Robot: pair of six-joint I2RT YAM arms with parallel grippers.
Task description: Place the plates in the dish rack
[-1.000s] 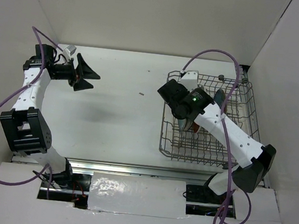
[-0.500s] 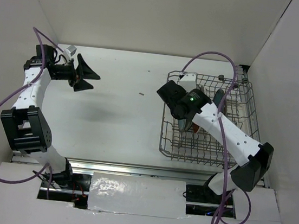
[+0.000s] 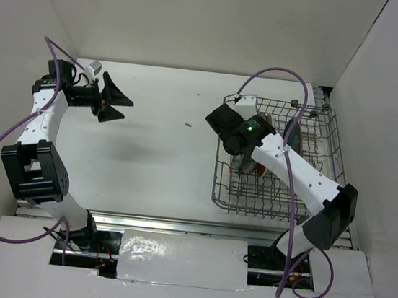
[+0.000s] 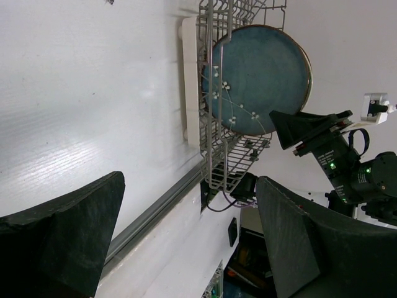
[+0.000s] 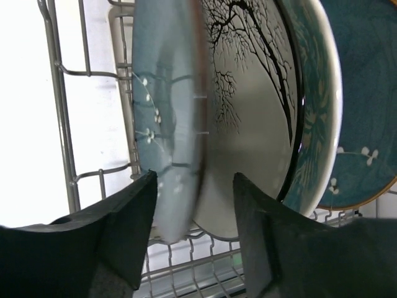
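- Grey wire rack (image 3: 264, 214) sits on the right side of the table (image 3: 163, 145), under the right arm.
- Four plates stand on edge in the rack, side by side between the tines.
- Foremost is the blue plate (image 5: 164, 124), with small white blossoms, upright at the rack end nearest the table's middle.
- Next is the white plate (image 5: 248, 124), with a black branch drawing, close behind the blue plate; contact between them cannot be told.
- Then the patterned plate (image 5: 313, 105), teal at the rim, and last the teal plate (image 5: 366, 112).
- Right gripper (image 5: 193, 180) hangs over the blue plate, one finger on each side of its rim.
- Its jaws are parted: a gap shows between the rim and one finger, so the plate is not clamped.
- Left gripper (image 3: 127, 107) hovers over the table's far left, well apart from the rack, jaws spread wide, holding nothing.
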